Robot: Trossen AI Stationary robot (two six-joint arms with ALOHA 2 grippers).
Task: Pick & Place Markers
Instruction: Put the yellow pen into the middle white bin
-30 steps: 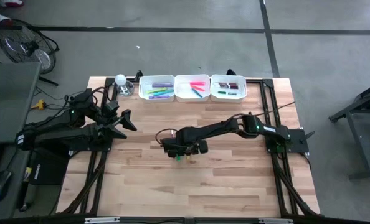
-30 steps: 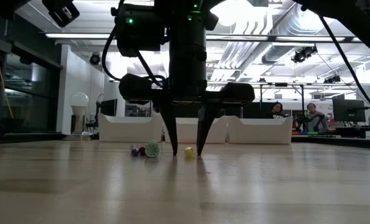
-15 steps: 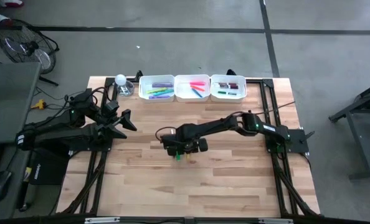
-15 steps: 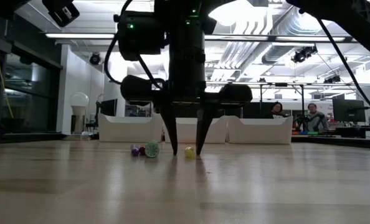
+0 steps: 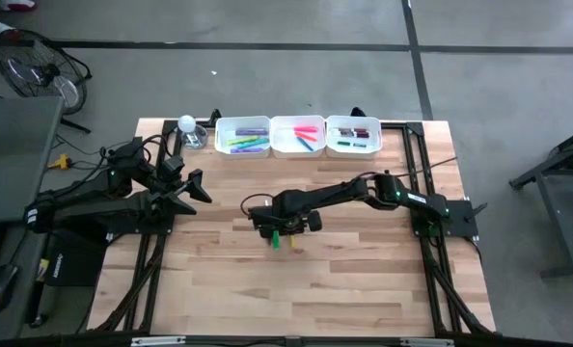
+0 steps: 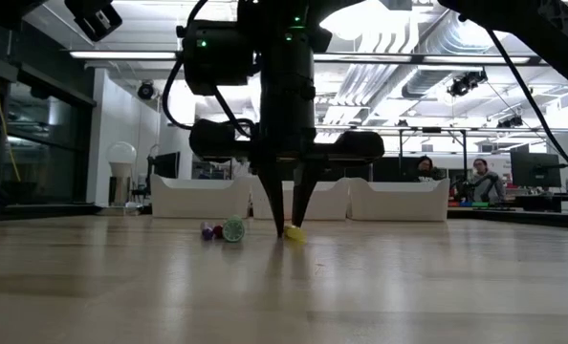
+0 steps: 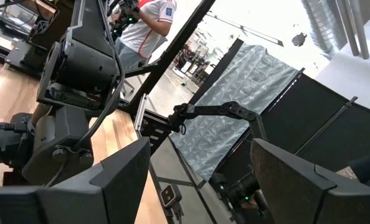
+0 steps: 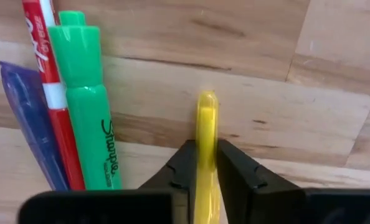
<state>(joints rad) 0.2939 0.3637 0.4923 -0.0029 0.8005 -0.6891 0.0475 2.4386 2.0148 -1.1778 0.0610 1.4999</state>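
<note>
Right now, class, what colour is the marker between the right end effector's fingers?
Yellow. The marker shows best in the right wrist view, pinched between the fingers.

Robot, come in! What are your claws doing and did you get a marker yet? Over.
Right gripper pinching yellow marker on the table. Left gripper open, parked at left. Green marker alongside, not blocking.

The green marker (image 8: 88, 112) reads "Sharpie"; the red marker (image 8: 48, 81) reads "Expo".

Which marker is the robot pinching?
The yellow marker, squeezed between the right gripper fingers. The green, red and purple ones lie beside it, untouched.
</note>
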